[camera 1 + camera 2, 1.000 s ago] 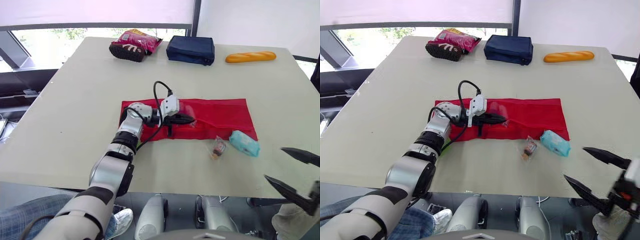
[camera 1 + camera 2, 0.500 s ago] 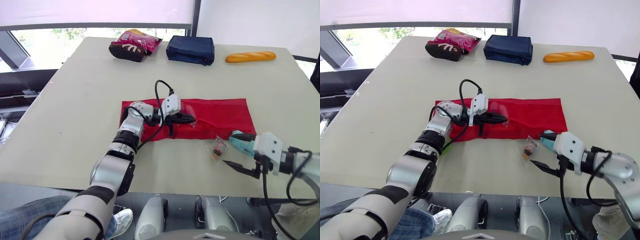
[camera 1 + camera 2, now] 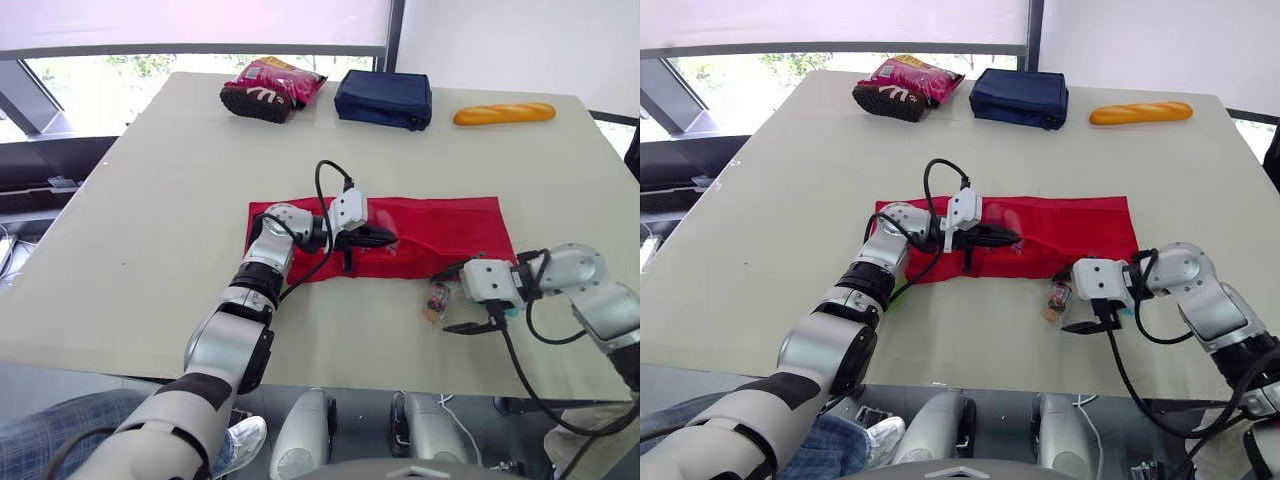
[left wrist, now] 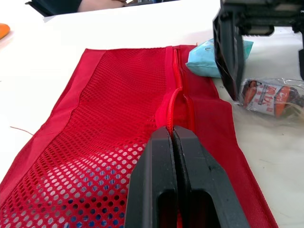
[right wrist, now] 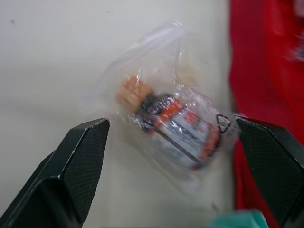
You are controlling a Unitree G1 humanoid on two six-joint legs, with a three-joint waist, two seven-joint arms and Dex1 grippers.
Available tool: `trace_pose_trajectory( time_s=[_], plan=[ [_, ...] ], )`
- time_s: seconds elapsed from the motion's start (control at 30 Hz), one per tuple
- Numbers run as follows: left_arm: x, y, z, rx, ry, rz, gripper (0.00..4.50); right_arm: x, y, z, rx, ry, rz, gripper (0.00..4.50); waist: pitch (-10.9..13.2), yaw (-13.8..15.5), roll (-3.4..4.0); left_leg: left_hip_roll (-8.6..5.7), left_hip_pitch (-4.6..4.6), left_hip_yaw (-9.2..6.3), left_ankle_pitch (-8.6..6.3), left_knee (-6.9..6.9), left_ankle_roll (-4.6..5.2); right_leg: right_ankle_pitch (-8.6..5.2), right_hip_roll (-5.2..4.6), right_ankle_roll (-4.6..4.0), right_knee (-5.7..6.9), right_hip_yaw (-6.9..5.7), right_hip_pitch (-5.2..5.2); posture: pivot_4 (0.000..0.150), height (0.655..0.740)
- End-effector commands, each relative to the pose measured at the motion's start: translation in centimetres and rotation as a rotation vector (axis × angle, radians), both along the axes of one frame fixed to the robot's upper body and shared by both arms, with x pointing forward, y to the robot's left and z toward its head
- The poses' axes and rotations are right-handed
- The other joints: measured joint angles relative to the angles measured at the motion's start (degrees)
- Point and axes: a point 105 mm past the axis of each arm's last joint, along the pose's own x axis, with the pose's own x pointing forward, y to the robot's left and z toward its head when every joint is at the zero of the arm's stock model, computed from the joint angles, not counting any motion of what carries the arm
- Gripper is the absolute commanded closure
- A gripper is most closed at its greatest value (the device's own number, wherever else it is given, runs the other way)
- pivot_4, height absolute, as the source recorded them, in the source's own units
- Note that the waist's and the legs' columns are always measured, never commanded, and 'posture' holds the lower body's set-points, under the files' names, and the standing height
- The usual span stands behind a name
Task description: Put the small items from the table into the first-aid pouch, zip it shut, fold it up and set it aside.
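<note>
Well, I see the table point(image 3: 150, 200) with the red pouch point(image 3: 440, 225) lying flat and unfolded in its middle, a little toward the near edge. Along the far edge lie a dark blue bag point(image 3: 383, 98), a pink snack packet point(image 3: 272, 88) and a bread point(image 3: 503, 114) toward the far right corner. My left gripper point(image 4: 172, 137) has its fingers pressed together, pinching the pouch at its zip. My right gripper point(image 3: 448, 300) is spread wide, one finger on each side of a small bottle in a clear bag point(image 5: 175, 126), not touching it. The bottle lies just beside the pouch's near edge, next to a light blue packet point(image 4: 204, 59).
</note>
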Motion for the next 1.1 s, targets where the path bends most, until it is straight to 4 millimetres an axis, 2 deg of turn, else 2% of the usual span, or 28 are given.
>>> trace_pose_trajectory(
  time_s=[0.03,0.07,0.13,0.27,0.37,0.4,0.63,0.77,0.9,0.93,0.97,1.0,1.03,1.1],
  plan=[
    [-0.1,-0.3,1.0,-0.017,-0.048,-0.012,4.5,-0.1,0.0,0.2,0.008,0.056,-0.026,0.55,0.0,-0.02,0.0,0.0,0.0,0.0,0.0,0.0,0.0,0.0,0.0,0.0,0.0,0.0,0.0,0.15,0.7164],
    [-0.1,-0.4,1.0,-0.018,-0.048,-0.013,4.5,-0.3,0.0,0.3,0.017,0.076,-0.041,0.78,0.0,-0.06,0.0,0.0,0.0,0.0,0.0,0.0,0.0,0.0,0.0,0.0,0.01,0.0,0.0,0.15,0.7164],
    [-0.1,-0.5,1.0,-0.026,-0.046,-0.015,4.5,-0.5,-0.3,0.2,0.007,0.089,-0.058,1.7,0.0,-0.06,0.0,0.01,0.01,-0.02,0.0,0.0,0.0,0.01,-0.01,-0.01,0.05,0.0,0.0,0.15,0.7164],
    [-0.2,-0.7,0.9,-0.025,-0.045,-0.02,4.5,-1.3,-0.7,0.7,0.032,0.092,-0.119,2.7,0.0,0.04,0.0,0.0,0.01,-0.03,0.0,0.0,0.0,0.0,-0.02,-0.02,0.06,-0.02,0.0,0.15,0.7164],
    [-0.2,-0.9,0.9,-0.026,-0.046,-0.023,4.5,-1.9,-0.6,1.3,0.074,0.098,-0.172,4.28,0.0,-0.01,0.01,-0.02,0.0,-0.02,0.0,0.01,0.0,0.0,-0.06,-0.01,0.07,0.0,-0.01,0.15,0.7164],
    [-0.2,-0.9,0.9,-0.026,-0.046,-0.023,4.5,-2.2,-0.6,1.4,0.086,0.095,-0.196,4.47,0.0,-0.01,0.01,-0.02,0.0,-0.03,0.0,0.01,0.0,0.0,-0.06,-0.01,0.08,0.0,-0.01,0.15,0.7164],
    [-0.2,-0.9,1.0,-0.028,-0.044,-0.025,4.5,-3.5,0.0,2.6,0.156,0.059,-0.253,4.47,0.0,-0.01,0.0,0.0,0.02,-0.04,0.0,0.01,0.0,-0.01,-0.05,0.0,0.11,0.0,-0.01,0.15,0.7164],
    [-0.2,-0.8,0.9,-0.024,-0.044,-0.029,4.5,-4.5,0.8,2.8,0.183,0.084,-0.259,3.67,0.0,-0.02,0.0,0.01,0.02,-0.06,0.0,0.02,0.0,-0.01,-0.05,0.0,0.12,-0.01,-0.01,0.15,0.7164],
    [-0.2,-0.9,0.9,-0.023,-0.044,-0.029,4.5,-4.5,2.6,2.7,0.245,0.043,-0.263,1.61,0.0,-0.01,0.0,0.01,0.02,-0.05,0.0,0.01,0.0,-0.01,-0.04,0.0,0.11,-0.01,-0.01,0.15,0.7164],
    [-0.2,-0.9,0.9,-0.024,-0.045,-0.03,4.5,-4.2,2.9,2.6,0.258,0.026,-0.27,1.42,-0.01,-0.02,-0.02,0.0,0.02,-0.05,0.0,0.02,0.0,-0.03,-0.04,0.03,0.11,-0.01,-0.01,0.15,0.7164],
    [-0.2,-0.9,1.0,-0.025,-0.045,-0.03,4.5,-4.1,3.2,2.3,0.264,0.022,-0.276,0.77,-0.01,-0.02,-0.02,0.01,0.02,-0.06,0.0,0.02,0.0,-0.05,-0.03,0.06,0.11,-0.01,-0.01,0.15,0.7164],
    [-0.2,-1.0,1.0,-0.026,-0.046,-0.031,4.5,-3.9,3.5,1.9,0.266,0.014,-0.285,0.51,0.0,-0.03,-0.01,0.01,0.02,-0.05,0.0,0.02,0.0,-0.06,-0.03,0.08,0.11,-0.02,-0.01,0.15,0.7164],
    [-0.2,-1.0,1.0,-0.026,-0.046,-0.032,4.5,-3.5,3.6,1.5,0.266,0.009,-0.303,0.02,0.0,-0.03,-0.01,0.0,0.02,-0.04,0.0,0.02,0.0,-0.06,-0.04,0.07,0.12,0.0,-0.02,0.15,0.7164],
    [-0.2,-1.0,1.0,-0.025,-0.046,-0.035,4.5,-3.1,3.7,0.4,0.248,0.019,-0.322,0.02,-0.01,-0.04,-0.01,0.0,0.01,-0.05,0.0,0.02,0.0,-0.05,-0.03,0.06,0.12,-0.01,-0.02,0.15,0.7164]
  ],
)
